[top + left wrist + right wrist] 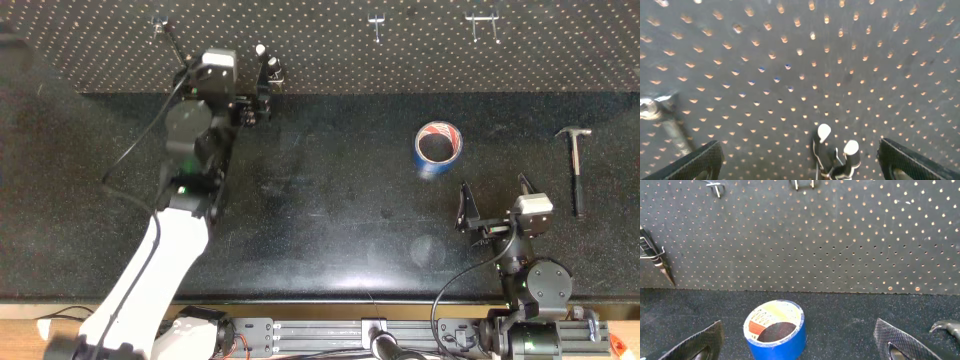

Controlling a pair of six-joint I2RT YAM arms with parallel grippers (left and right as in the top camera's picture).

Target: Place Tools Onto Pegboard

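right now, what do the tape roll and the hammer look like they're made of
Tape roll: smooth blue film, probably plastic, wound on a pale printed core, likely cardboard. Hammer: pale grey head, probably metal; dark handle, perhaps rubber-coated, too small to tell.

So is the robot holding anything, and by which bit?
Nothing. Left end effector and right end effector are open; pliers sit untouched inside the left one.
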